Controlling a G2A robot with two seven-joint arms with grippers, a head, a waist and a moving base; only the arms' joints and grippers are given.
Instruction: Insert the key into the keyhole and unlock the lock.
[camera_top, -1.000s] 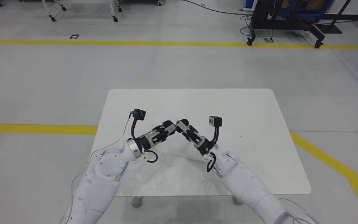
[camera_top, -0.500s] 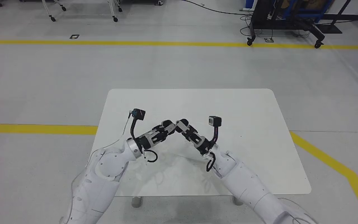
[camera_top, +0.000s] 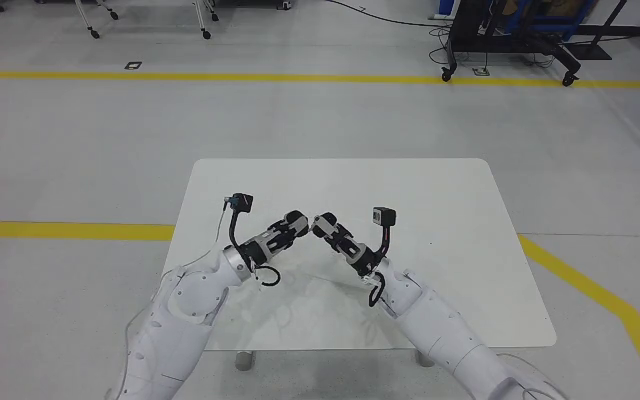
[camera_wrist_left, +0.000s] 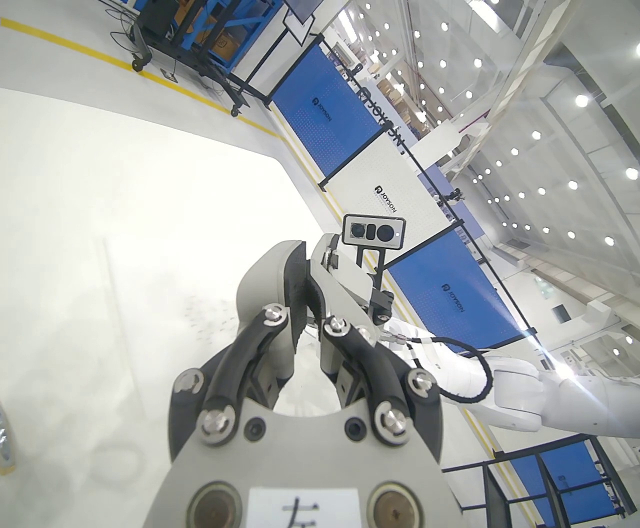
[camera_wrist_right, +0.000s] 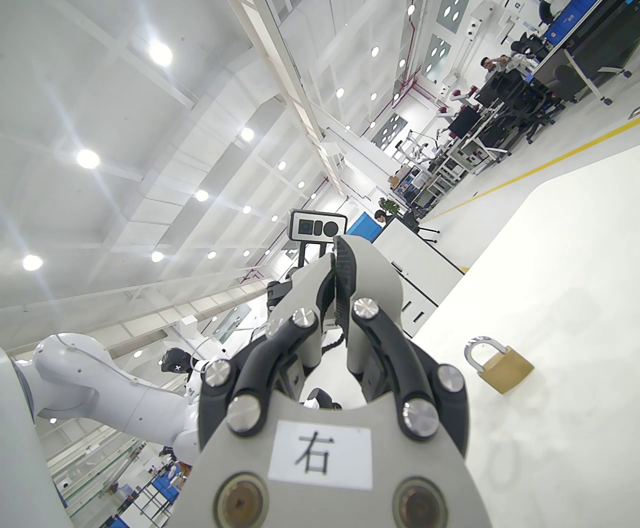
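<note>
Both closed, my left gripper (camera_top: 300, 217) and right gripper (camera_top: 317, 221) face tips-near over the table (camera_top: 450, 200), padlock (camera_wrist_right: 500, 363) lying on it; anything pinched, I cannot tell.

In the top view the left gripper (camera_top: 297, 217) and the right gripper (camera_top: 320, 222) are too small to tell whether anything thin sits between their close-pressed pads. The wrist views do not settle it either. The padlock (camera_wrist_right: 497, 363) lies with its keyhole face turned out of sight. A silvery object (camera_wrist_left: 4, 442) is cut off at the edge of the left wrist view and cannot be identified.
</note>
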